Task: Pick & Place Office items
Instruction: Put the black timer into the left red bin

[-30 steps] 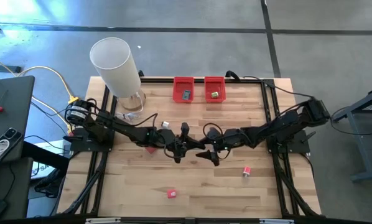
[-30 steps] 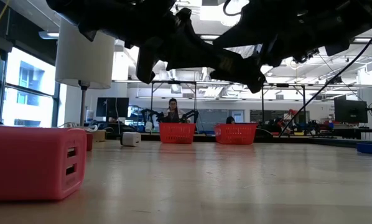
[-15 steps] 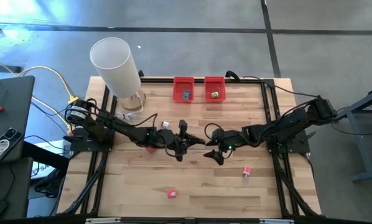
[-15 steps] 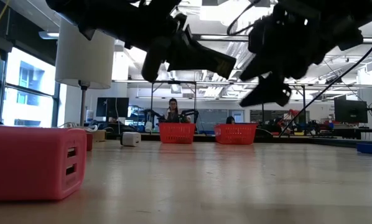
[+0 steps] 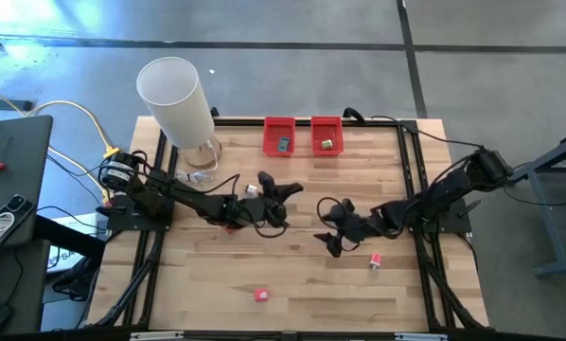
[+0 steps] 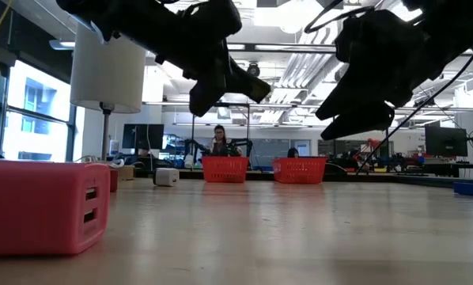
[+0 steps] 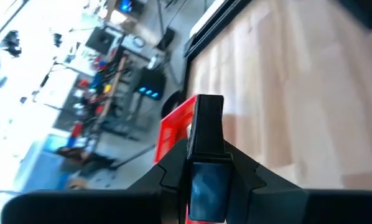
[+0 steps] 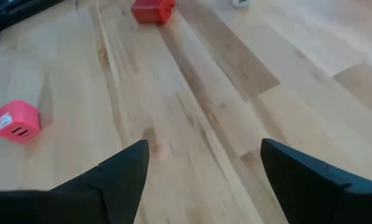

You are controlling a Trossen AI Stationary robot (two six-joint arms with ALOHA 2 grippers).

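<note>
Fingers of the left gripper [image 7: 206, 152] are clamped on a dark flat piece [image 7: 208, 124], carried over the table short of the red bins [image 5: 280, 135]; the right gripper [image 8: 201, 165] is spread empty beside a red block [image 5: 376, 260].

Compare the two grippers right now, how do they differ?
The left gripper is shut on a black item; the right gripper is open and empty. In the high view the left gripper points toward the red bins, the right gripper sits nearer the front. Both hang above the table.
</note>
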